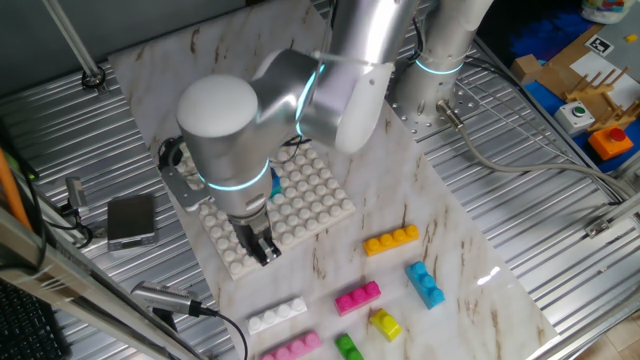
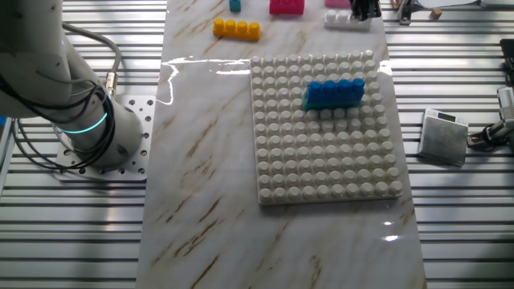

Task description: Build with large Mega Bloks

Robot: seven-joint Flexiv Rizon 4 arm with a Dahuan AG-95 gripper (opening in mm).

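Only other fixed view shows blue brick [image 2: 334, 93] on baseplate [image 2: 321, 172]; claw [image 1: 262, 248] shut.

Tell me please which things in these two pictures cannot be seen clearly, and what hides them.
- Gripper: in one fixed view clearly seen, shut; in the other fixed view cut off by the top edge.
- Blue brick on the baseplate: in one fixed view almost fully hidden behind the arm.
- Magenta brick: cut off at the top edge of the other fixed view; white brick: partly hidden there behind the gripper.
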